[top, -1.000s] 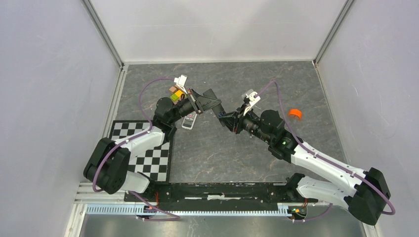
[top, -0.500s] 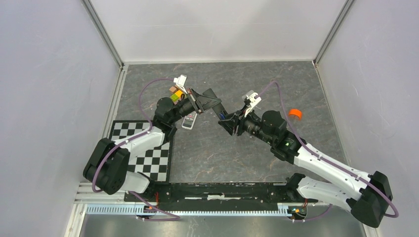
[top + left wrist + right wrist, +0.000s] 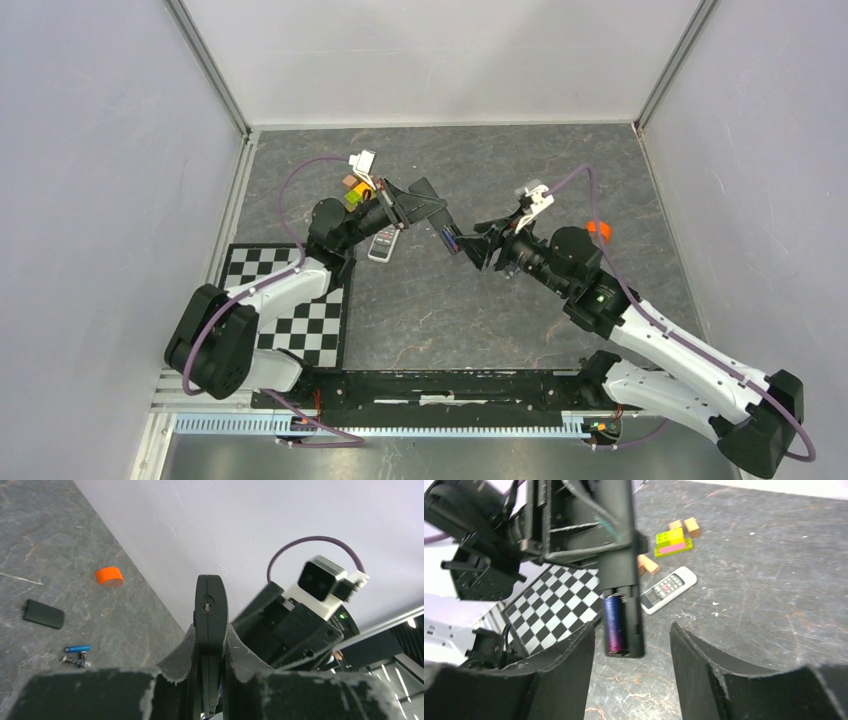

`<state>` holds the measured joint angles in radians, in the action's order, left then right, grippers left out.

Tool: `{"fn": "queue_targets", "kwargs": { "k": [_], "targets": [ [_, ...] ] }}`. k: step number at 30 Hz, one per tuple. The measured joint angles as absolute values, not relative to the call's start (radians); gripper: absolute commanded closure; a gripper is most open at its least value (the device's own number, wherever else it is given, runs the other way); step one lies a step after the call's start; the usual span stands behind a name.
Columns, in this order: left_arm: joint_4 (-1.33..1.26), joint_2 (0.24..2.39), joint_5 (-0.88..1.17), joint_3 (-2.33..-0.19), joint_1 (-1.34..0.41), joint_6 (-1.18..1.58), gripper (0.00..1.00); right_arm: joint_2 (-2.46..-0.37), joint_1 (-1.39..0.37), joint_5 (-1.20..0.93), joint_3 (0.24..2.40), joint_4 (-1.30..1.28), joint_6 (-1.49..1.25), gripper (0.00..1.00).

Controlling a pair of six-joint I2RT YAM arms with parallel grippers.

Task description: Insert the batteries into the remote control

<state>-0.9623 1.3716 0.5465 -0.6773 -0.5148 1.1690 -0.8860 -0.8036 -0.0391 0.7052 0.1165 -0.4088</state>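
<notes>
Where left gripper (image 3: 405, 208) clamps it mid-air, black remote (image 3: 621, 575) points open bay end at right gripper (image 3: 630, 640), long axis slanting above table centre. Purple battery (image 3: 612, 622) lies lengthwise in bay. Blue battery (image 3: 77, 649) lies on dark marbled table (image 3: 430, 300), pale walls (image 3: 440, 60) around. Right gripper: fingers spread, flanking bay end, holding nothing.

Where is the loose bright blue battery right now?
In the left wrist view, lower left, the bright blue cylindrical battery lies on the grey table, just below the flat black rectangular piece.
</notes>
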Motion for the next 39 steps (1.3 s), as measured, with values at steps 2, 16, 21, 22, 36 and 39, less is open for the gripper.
{"fn": "queue_targets", "kwargs": {
  "k": [2, 16, 21, 22, 36, 39],
  "targets": [
    [-0.974, 1.361, 0.562, -0.677, -0.514, 1.174, 0.98, -0.863, -0.788, -0.019, 0.705, 0.107, -0.417, 0.31],
    [-1.005, 1.282, 0.589, -0.677, -0.511, 1.200, 0.98, -0.804, -0.772, 0.020, 0.597, 0.293, -0.673, 0.09],
    [-1.004, 1.280, 0.606, -0.677, -0.510, 1.214, 0.98, -0.875, -0.772, -0.105, 0.527, 0.445, -0.763, 0.18],
    [-1.004, 1.279, 0.608, -0.677, -0.510, 1.215, 0.98, -0.881, -0.772, -0.122, 0.526, 0.468, -0.775, 0.21],
    [-1.002, 1.272, 0.635, -0.677, -0.510, 1.216, 0.98, -0.946, -0.772, -0.181, 0.526, 0.591, -0.830, 0.52],
    [-1.002, 1.272, 0.637, -0.677, -0.510, 1.216, 0.98, -0.948, -0.772, -0.181, 0.526, 0.594, -0.834, 0.56]
  ]
}}
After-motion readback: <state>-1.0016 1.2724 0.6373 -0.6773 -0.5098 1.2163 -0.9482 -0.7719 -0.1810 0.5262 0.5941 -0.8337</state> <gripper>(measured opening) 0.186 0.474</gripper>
